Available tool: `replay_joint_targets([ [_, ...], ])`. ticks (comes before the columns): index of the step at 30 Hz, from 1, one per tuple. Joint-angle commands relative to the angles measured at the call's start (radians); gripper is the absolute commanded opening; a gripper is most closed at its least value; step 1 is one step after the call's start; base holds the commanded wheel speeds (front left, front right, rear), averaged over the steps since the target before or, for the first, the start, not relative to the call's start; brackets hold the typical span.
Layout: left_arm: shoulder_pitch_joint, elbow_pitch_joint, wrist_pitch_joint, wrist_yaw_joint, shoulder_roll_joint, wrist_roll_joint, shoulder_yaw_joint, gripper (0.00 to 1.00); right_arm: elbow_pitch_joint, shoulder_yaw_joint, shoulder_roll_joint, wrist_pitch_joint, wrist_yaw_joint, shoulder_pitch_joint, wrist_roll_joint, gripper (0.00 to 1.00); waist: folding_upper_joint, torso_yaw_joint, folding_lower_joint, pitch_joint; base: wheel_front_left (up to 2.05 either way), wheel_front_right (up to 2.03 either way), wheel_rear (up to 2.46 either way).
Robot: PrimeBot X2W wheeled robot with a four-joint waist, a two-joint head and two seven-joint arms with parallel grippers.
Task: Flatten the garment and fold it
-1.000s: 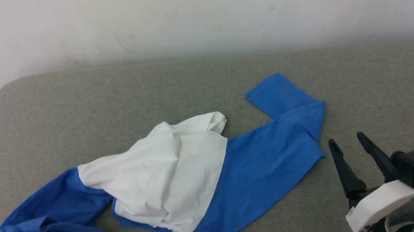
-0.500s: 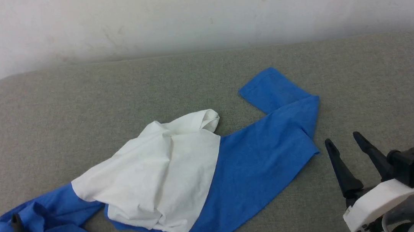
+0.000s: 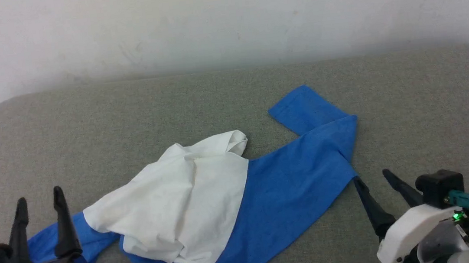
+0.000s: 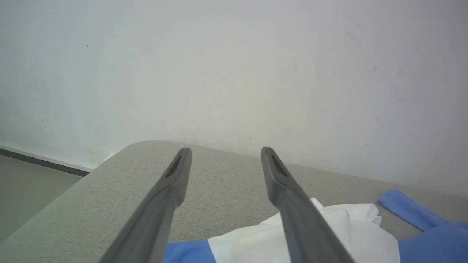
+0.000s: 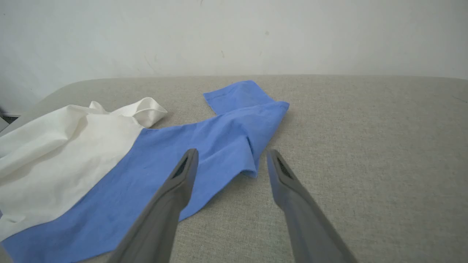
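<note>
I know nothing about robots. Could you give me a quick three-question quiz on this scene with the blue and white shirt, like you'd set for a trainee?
1. True or false: the left gripper is clamped shut on the garment.
2. Which part of the garment lies nearest the right gripper? A) the white body; B) the blue cloth; C) a red pocket.
3. Fill in: the garment lies crumpled on a ____ cloth-covered surface.

Key:
1. False. Both grippers stand open with nothing between their fingers.
2. B.
3. Grey.
</note>
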Motion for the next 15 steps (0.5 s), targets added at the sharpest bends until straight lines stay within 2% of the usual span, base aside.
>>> replay_joint_targets([
  [1, 0.016, -0.019, -0.019, -0.006, -0.014, 0.023, -0.024, 1.00, 0.046, 0.007, 0.001, 0.033, -0.001, -0.038, 0.015, 1.00, -0.0001, -0.001, 0.0001, -0.001, 0.00, 0.00, 0.00],
  [8, 0.027, -0.063, -0.019, -0.006, -0.050, 0.059, -0.107, 1.00, 0.306, 0.060, 0.001, 0.225, -0.001, -0.184, 0.063, 1.00, -0.0001, 0.028, 0.0001, 0.004, 0.00, 0.00, 0.00],
  [15, 0.001, -0.067, -0.011, -0.012, -0.069, 0.067, -0.154, 1.00, 0.585, 0.096, 0.001, 0.339, -0.001, -0.331, 0.068, 1.00, -0.0001, 0.070, 0.0001, 0.028, 0.00, 0.00, 0.00],
])
